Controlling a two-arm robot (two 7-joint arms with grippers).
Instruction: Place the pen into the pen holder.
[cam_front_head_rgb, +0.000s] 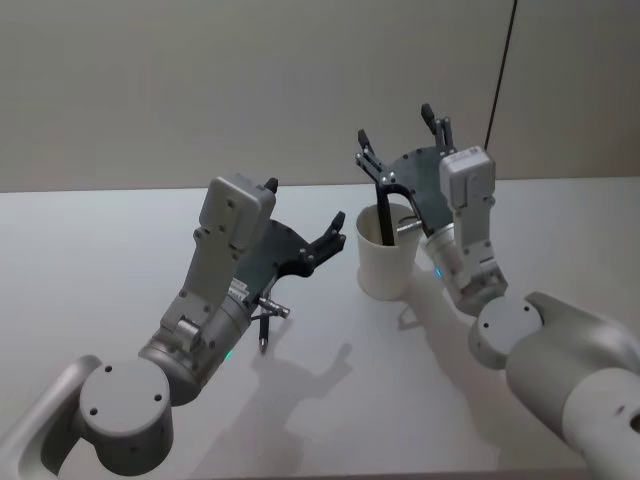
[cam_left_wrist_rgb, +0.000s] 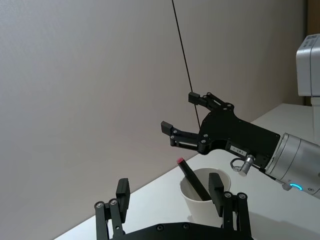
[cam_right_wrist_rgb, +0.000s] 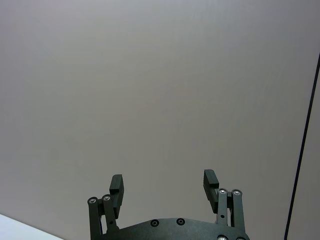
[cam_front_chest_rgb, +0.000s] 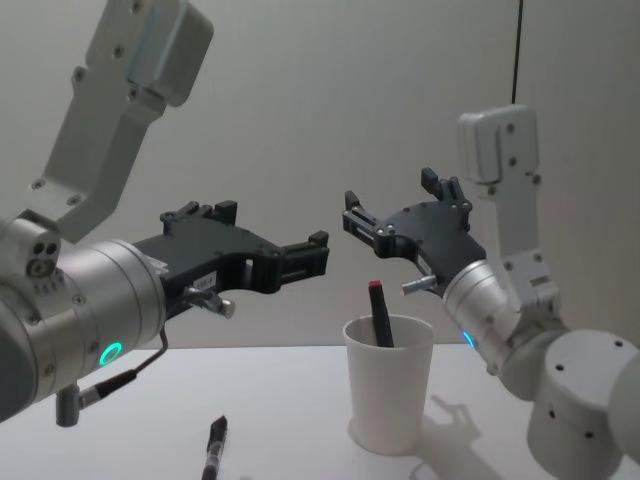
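Black right gripper (cam_front_head_rgb: 396, 126), raised — splayed wide

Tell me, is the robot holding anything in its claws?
Nothing. The left gripper and the right gripper are both open and empty. One pen stands in the pen holder; another pen lies on the table.

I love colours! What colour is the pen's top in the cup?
Red, on the slim black pen; clearest in chest view.

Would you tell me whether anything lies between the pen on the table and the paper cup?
Nothing visible does: bare table separates the loose pen from the paper cup. A second pen already leans inside, leaving room. The open left end effector hangs above the table.
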